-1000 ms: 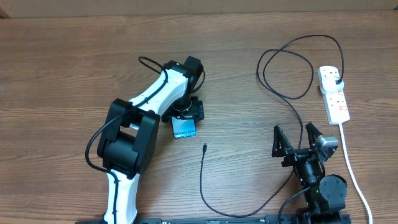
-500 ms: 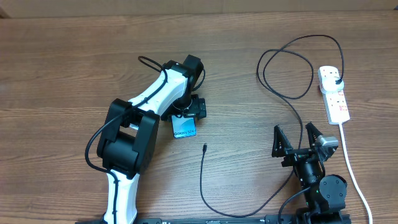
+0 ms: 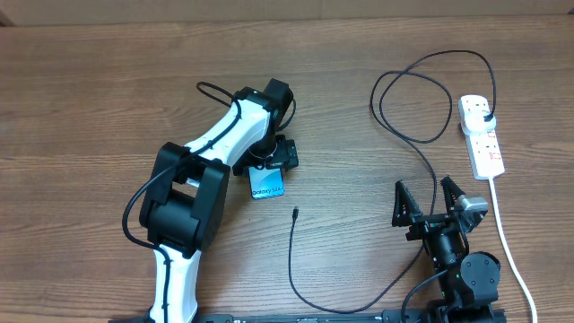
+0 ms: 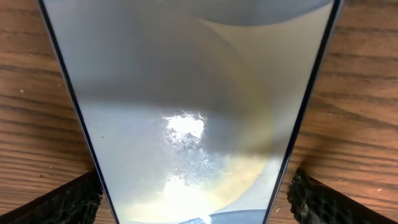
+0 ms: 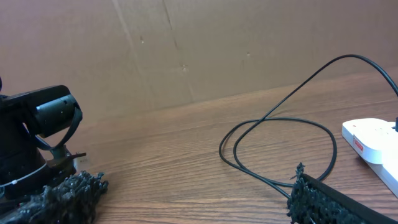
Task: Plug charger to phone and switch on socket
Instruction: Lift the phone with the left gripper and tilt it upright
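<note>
The phone [image 3: 266, 186] lies flat on the wooden table, a cyan printed film on its unlit screen. In the left wrist view the phone [image 4: 186, 112] fills the frame. My left gripper [image 3: 272, 160] straddles its far end, open, and both fingertips [image 4: 68, 202] stand clear of its edges. The charger [image 3: 291, 260] is a thin black cable. Its free tip [image 3: 295, 213] rests just right of the phone, and its plug [image 3: 487, 117] sits in the socket [image 3: 482, 139], a white strip at the right. My right gripper [image 3: 429, 205] is open and empty beside the cable [image 5: 280, 149].
The socket's thick white cord [image 3: 507, 242] runs down the right side past my right arm's base. The black cable loops wide over the right half of the table. A cardboard wall [image 5: 186, 50] stands behind the table.
My left jaws have spread a little wider off the phone's sides. The phone, the cable and the right arm have stayed put.
</note>
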Robot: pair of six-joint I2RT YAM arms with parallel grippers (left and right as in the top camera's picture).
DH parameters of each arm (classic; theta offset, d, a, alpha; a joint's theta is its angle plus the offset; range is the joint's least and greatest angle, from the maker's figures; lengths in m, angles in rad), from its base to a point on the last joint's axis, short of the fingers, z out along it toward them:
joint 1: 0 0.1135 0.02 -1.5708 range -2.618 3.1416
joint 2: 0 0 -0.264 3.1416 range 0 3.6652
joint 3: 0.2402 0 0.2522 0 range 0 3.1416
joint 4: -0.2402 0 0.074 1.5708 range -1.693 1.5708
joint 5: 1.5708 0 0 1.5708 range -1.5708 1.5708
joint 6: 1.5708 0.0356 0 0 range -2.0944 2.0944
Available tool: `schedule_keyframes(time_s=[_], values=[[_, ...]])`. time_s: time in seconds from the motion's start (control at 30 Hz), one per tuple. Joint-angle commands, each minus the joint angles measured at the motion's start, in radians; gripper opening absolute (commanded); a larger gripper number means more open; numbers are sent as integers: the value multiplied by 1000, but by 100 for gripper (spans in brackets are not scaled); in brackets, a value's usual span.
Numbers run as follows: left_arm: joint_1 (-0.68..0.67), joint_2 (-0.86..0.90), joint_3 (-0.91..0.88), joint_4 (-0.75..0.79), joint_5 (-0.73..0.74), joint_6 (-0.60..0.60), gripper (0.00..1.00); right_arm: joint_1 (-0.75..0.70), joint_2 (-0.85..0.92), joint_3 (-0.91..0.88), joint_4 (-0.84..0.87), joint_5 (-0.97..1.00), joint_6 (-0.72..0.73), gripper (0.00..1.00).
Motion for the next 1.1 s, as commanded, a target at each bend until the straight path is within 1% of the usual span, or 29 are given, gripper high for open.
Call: schedule_keyframes(time_s=[0.0,0.37,0.57,0.67,0.8,0.9,1.07], values=[[11,24,-24,8,-19,-45,100,4,-10,-10,7,11,-13,100],[10,24,-24,19,-27,-37,100,4,-10,-10,7,11,-13,100],[11,24,-24,2,-30,-36,95,4,-10,-10,7,11,-13,100],[17,24,-24,-6,-29,-11,93,4,-10,-10,7,10,-13,100],[44,24,-24,-2,-8,-11,96,4,-10,-10,7,10,-13,100],[55,24,-24,14,16,-11,100,4,-10,-10,7,11,-13,100],[55,24,-34,39,-3,-8,96,4,-10,-10,7,11,-13,100]])
